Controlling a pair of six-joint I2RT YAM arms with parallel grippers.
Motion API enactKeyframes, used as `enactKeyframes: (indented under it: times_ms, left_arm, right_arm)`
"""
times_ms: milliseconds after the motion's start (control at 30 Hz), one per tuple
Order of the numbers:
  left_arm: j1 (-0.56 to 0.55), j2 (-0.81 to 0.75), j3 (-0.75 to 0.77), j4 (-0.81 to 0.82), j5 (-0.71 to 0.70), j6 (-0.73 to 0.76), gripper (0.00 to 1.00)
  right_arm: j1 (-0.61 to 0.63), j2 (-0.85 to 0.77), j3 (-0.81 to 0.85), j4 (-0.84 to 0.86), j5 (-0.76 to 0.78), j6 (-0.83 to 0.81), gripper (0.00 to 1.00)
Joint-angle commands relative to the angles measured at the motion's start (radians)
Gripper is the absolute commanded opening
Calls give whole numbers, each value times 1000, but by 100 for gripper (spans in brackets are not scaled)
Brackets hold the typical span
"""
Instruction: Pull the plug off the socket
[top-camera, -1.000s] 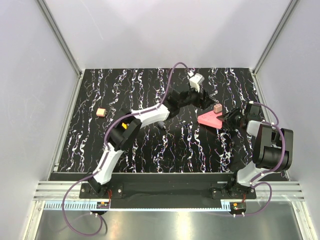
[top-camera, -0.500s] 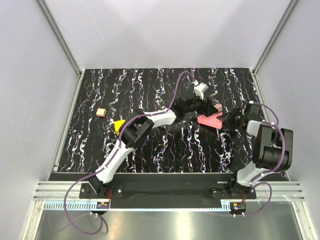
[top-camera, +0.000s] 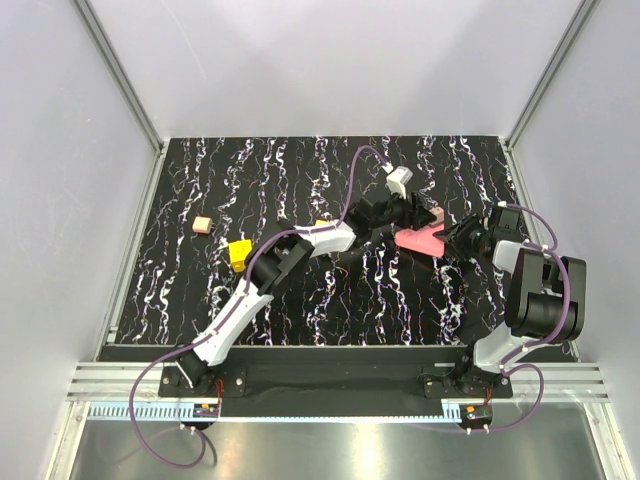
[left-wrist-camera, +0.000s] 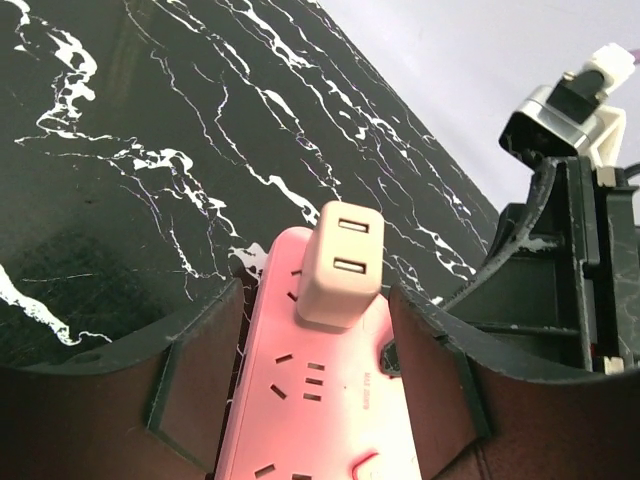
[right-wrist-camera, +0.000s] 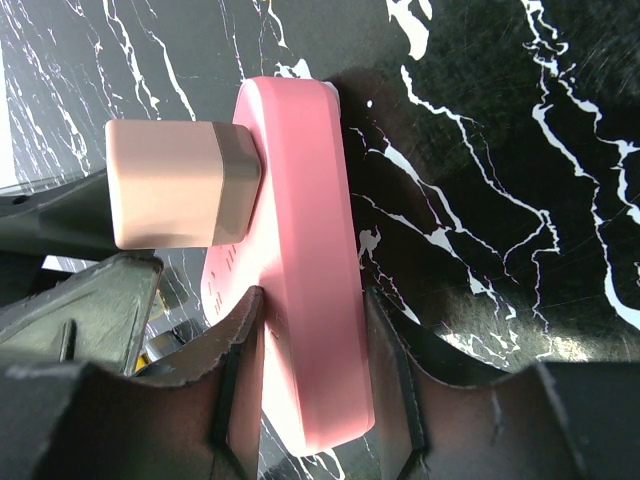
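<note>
A pink socket strip (top-camera: 420, 240) lies at the right of the black marbled table, with a beige plug (top-camera: 435, 215) standing in its far end. My right gripper (right-wrist-camera: 310, 300) is shut on the strip's near end (right-wrist-camera: 310, 250), with the plug (right-wrist-camera: 180, 185) sticking out to the left. My left gripper (left-wrist-camera: 315, 295) reaches in over the strip (left-wrist-camera: 320, 400) from the left, nearly level. Its fingertips flank the base of the plug (left-wrist-camera: 340, 265): the right one is almost against it and the left one stands apart from it. The jaws are open.
A yellow block (top-camera: 238, 252) and a small tan block (top-camera: 203, 225) lie at the left of the table. The right arm's body (top-camera: 535, 290) stands just to the right of the strip. Grey walls and metal rails bound the table.
My left gripper has come right and down over the strip until its fingers flank the plug, and its jaws have narrowed. The right gripper and the strip have not moved.
</note>
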Motion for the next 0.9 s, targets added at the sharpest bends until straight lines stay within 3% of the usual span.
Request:
enactKeyframes:
  times_ms: [0, 867]
  left_arm:
    - [1, 7, 65, 60, -23, -29, 64]
    - [-24, 52, 138, 15, 3, -63, 54]
  right_arm:
    - [12, 36, -26, -162, 189, -56, 0]
    - [12, 36, -25, -164, 187, -57, 0]
